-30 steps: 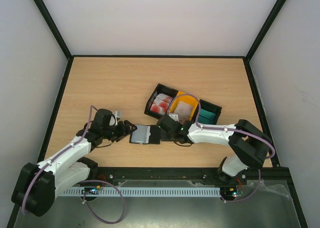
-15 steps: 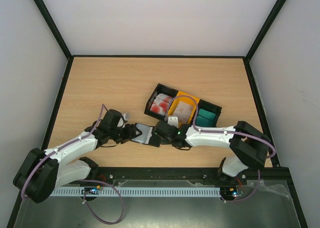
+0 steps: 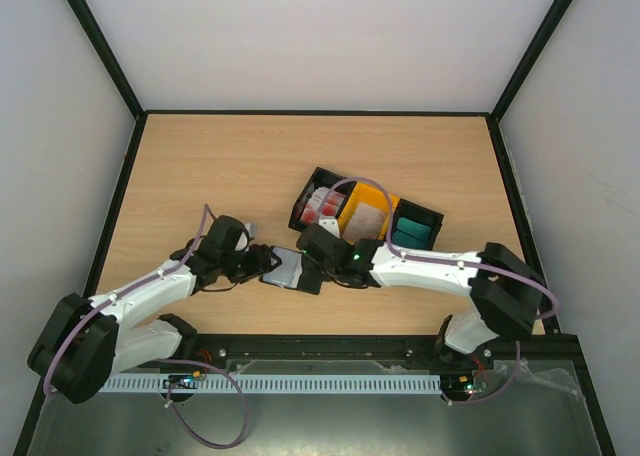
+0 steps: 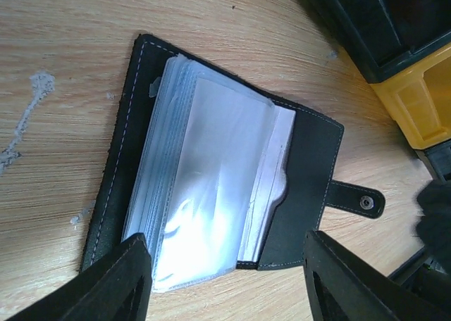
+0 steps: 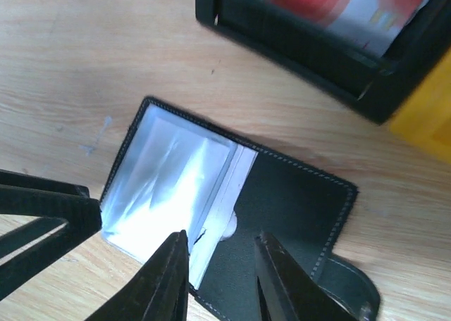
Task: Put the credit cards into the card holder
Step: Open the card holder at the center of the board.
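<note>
The black card holder (image 3: 291, 272) lies open on the table between my two grippers. In the left wrist view the card holder (image 4: 310, 162) shows clear sleeves, pale card edges under them and a snap tab at the right. My left gripper (image 4: 225, 293) is open, with its fingers on either side of the holder's near edge. My right gripper (image 5: 222, 268) is open and empty, just above the holder (image 5: 296, 201) at the sleeves' edge. Red-and-white credit cards (image 5: 338, 1) sit in a black bin behind the holder. In the top view my left gripper (image 3: 266, 263) and right gripper (image 3: 312, 248) face each other.
Three bins stand in a row behind the holder: a black one (image 3: 303, 204) with red-and-white cards, a yellow one (image 3: 352, 208) with pale cards (image 3: 370, 219), and a black one (image 3: 432, 219) with teal cards. Black strips edge the table.
My left gripper has stayed at the holder's left edge. My right gripper has moved left and now hangs over the open holder.
</note>
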Tool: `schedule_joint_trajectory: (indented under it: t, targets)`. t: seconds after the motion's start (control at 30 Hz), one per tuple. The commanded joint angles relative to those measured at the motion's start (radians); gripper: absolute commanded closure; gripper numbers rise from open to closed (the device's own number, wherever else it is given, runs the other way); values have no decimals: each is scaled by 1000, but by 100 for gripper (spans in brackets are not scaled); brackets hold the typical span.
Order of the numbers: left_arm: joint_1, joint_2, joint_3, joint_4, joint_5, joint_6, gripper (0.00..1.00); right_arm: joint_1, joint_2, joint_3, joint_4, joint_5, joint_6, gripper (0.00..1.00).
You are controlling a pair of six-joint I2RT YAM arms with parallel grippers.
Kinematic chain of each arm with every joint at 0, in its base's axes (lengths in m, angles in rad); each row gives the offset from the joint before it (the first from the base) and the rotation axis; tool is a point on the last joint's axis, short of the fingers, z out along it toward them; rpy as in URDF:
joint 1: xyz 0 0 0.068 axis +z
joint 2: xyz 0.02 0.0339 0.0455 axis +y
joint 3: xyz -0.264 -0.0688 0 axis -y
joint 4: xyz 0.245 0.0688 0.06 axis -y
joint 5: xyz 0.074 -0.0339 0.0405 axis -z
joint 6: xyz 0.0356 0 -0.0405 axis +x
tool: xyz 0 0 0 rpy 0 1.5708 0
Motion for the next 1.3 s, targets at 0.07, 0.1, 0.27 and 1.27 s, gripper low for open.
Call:
schedule_joint_trajectory:
  t: [0.07,0.1,0.27,1.27]
  targets:
    - [-5,35,25,23,4,21,43,4,121,2,57,-91,17,79]
    - [-6,38,24,28,6,23,44,5,130,-7,70,-104,20,81]
    - [-6,72,38,38,26,54,49,4,177,-17,73,-126,14,91]
    - [-6,122,2,174,177,28,58,2,203,-69,117,-123,36,98]
